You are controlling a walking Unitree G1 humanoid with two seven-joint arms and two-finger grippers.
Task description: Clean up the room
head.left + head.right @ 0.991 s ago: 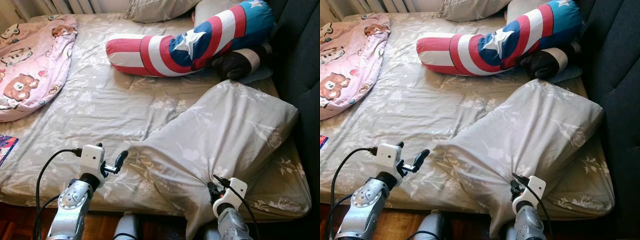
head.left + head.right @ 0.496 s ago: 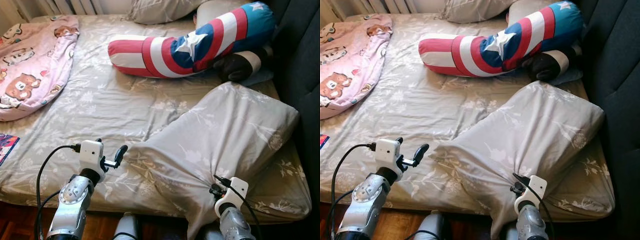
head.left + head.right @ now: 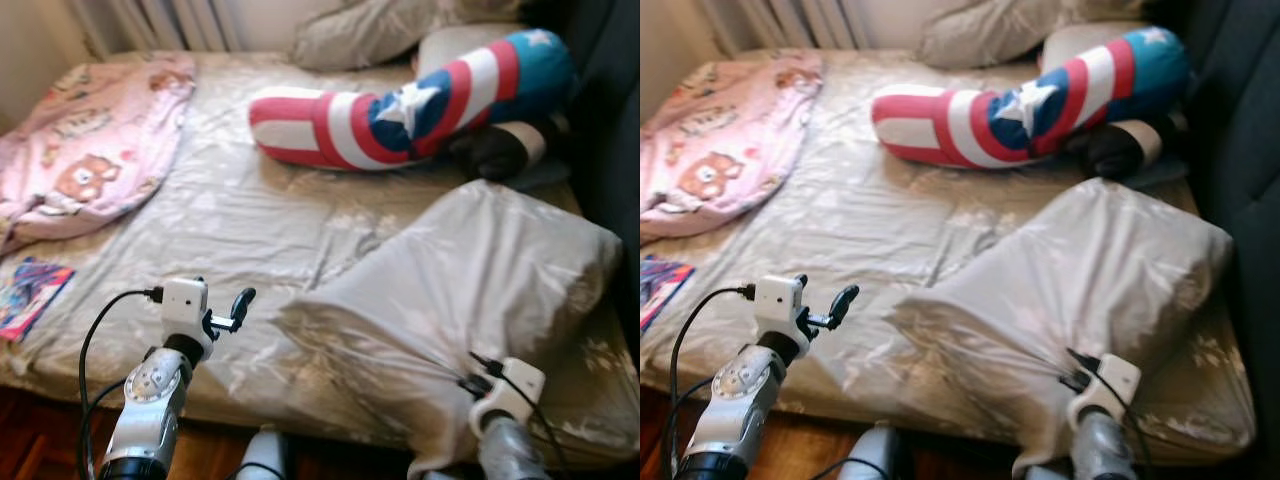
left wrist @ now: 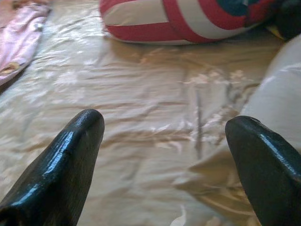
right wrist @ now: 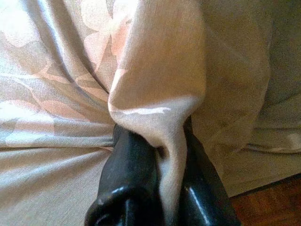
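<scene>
Right pincer (image 5: 160, 155) pinches the near edge of the grey pillow (image 3: 470, 290) on the bed (image 3: 240, 210). Left pincer (image 4: 164, 155), fingers spread, hovers near the pillow's left corner.

eye views blurred | book (image 3: 30, 297) cut by edge

I see grey floral pillow (image 3: 470, 290) lying slantwise on bed's right side, near corner overhanging mattress edge, cloth bunched there, pinched in right gripper (image 5: 162, 155). Far end plump, near dark headboard (image 3: 1250, 130).
</scene>
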